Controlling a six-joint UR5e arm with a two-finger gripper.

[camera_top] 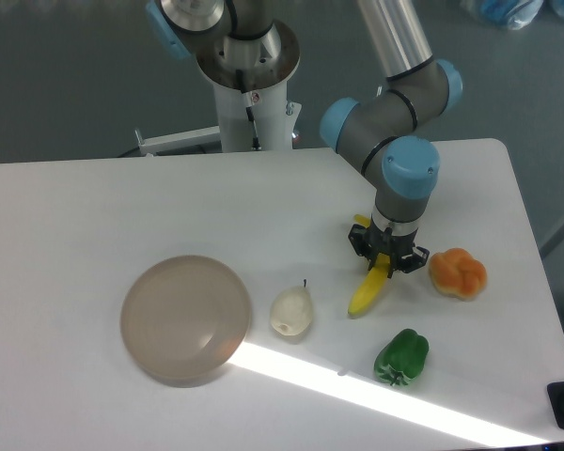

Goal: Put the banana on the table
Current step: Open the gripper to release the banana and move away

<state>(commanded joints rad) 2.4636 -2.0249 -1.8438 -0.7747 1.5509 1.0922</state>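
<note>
The bright yellow banana (368,291) lies on the white table (94,216), right of centre, its lower end pointing toward the front left. My gripper (386,262) is straight above the banana's middle, with a finger on each side of it. The middle is hidden under the gripper, so I cannot tell whether the fingers still press on it.
A pale cream pear (291,311) lies left of the banana. A round beige-grey plate (186,318) sits further left. An orange lumpy bread roll lies just right of the gripper. A green pepper (401,357) lies in front of the banana.
</note>
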